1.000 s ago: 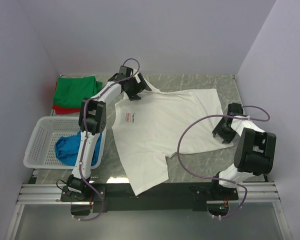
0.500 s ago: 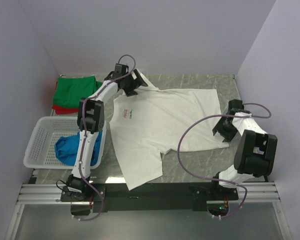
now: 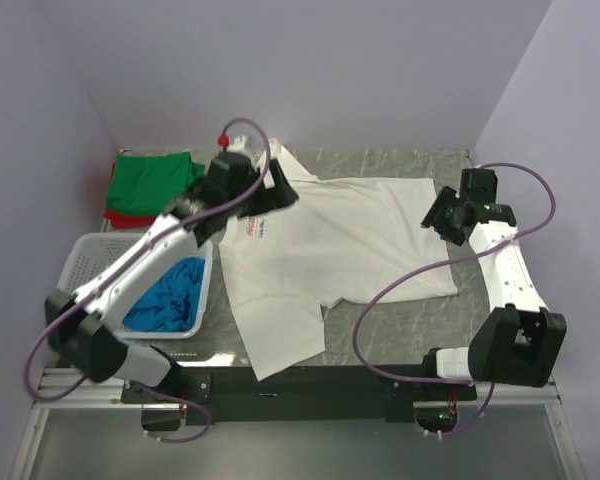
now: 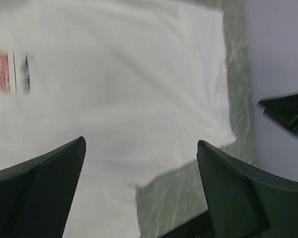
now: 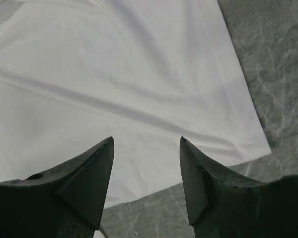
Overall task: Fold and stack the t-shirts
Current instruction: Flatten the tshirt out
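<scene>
— Where's the white t-shirt (image 3: 330, 240)?
— Spread flat on the table (image 3: 400, 310); left of it the basket (image 3: 80, 255) holds the blue t-shirt (image 3: 170, 295); behind the basket, the green t-shirt (image 3: 155, 180) lies on the red t-shirt (image 3: 125, 218).
— And the pincers?
— Left gripper (image 4: 140, 144) gapes wide, empty, over its left end; right gripper (image 5: 146, 140), jaws parted, grasps nothing above its right edge.
</scene>
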Robot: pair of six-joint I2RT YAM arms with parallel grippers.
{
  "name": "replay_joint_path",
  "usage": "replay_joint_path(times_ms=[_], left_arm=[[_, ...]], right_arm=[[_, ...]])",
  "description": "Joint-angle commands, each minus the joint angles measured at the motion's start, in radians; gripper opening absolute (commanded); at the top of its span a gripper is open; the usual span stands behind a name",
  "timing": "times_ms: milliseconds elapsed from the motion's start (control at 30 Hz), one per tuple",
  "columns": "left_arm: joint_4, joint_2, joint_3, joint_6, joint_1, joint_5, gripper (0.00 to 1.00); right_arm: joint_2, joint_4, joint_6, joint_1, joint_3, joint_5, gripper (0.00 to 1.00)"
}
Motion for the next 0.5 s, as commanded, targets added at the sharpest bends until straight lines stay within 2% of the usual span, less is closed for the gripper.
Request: replay_joint_path(times_ms=[0, 133, 200, 267, 333, 367, 467], left_arm=[[-0.206, -0.129, -0.270, -0.169, -0.096, -0.185, 0.99], [-0.332, -0.303, -0.449, -0.387, -0.268, -0.248, 0.99], [-0.393, -0.373, -0.511, -0.525, -0.397, -0.282, 0.99], [-0.439, -0.395, -0.545, -0.608, -0.522, -0.297, 0.99], [-0.475, -0.395, -0.588, -0.711, -0.599, -0.279, 0.99], [-0.481, -0.387, -0.598, -0.743, -0.679, -0.276, 0.99], [-0.515, -0.338, -0.618, -0.865, -0.800, -0.270, 0.99]], right_arm=[[-0.069, -0.017, -0.034, 0.005, -0.019, -0.051, 0.63], [-0.121, -0.013, -0.042, 0.010, -0.051, -0.091, 0.62], [-0.152, -0.010, -0.034, 0.016, -0.077, -0.107, 0.62], [-0.174, -0.001, -0.030, 0.028, -0.094, -0.123, 0.62], [-0.197, 0.000, -0.026, 0.050, -0.122, -0.131, 0.62], [-0.203, -0.001, -0.026, 0.053, -0.133, -0.134, 0.62], [-0.227, -0.013, -0.034, 0.065, -0.145, -0.134, 0.62]])
